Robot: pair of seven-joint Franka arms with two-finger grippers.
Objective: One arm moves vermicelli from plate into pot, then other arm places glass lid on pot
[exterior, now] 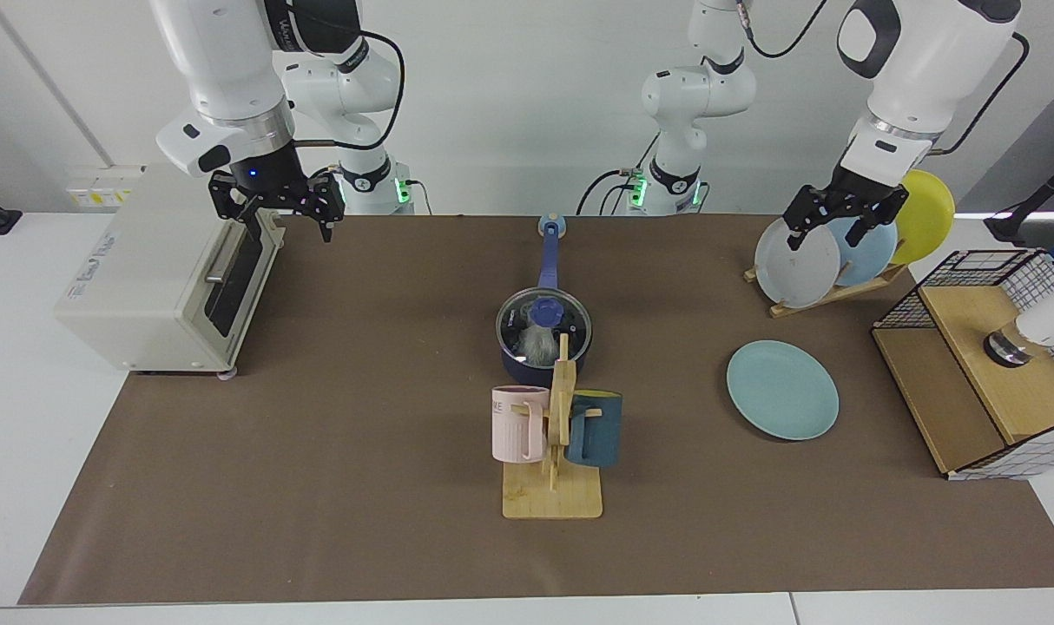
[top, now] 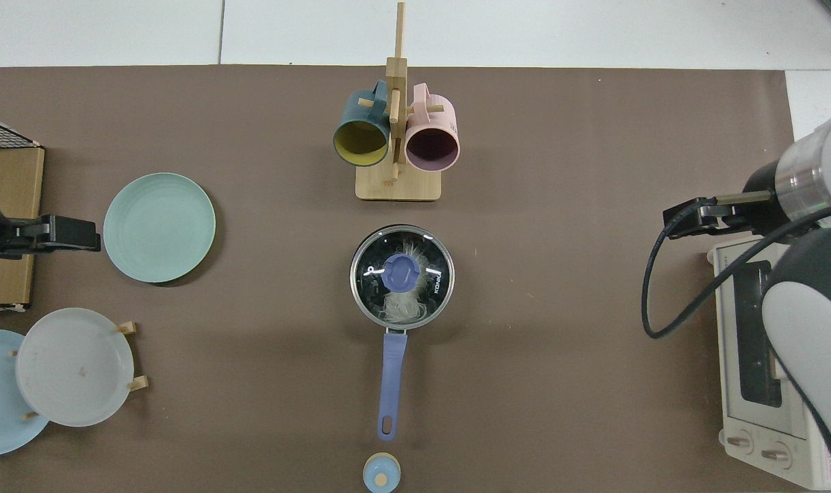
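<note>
The dark navy pot [exterior: 544, 356] [top: 361, 301] stands mid-table, its long blue handle [top: 391, 383] pointing to the robots' side. The glass lid [exterior: 570, 328] [top: 435, 255] with its blue knob [top: 402, 272] rests on the pot. Through the glass I see the white vermicelli [exterior: 540, 347] [top: 400, 309] inside. The teal plate [exterior: 783, 389] [top: 159, 226] lies bare on the mat. My right gripper [exterior: 277, 217] hangs open and empty over the toaster oven's near corner, far from the pot. My left gripper [exterior: 826, 236] waits open in front of the plate rack.
A cream toaster oven [exterior: 171, 269] [top: 758, 356] sits at one end. A wooden mug rack [exterior: 551, 495] [top: 398, 185] with a pink and a teal mug stands close by the pot. A plate rack [exterior: 831, 252], a wire basket [exterior: 987, 365] and a small blue knob [top: 381, 474] are also here.
</note>
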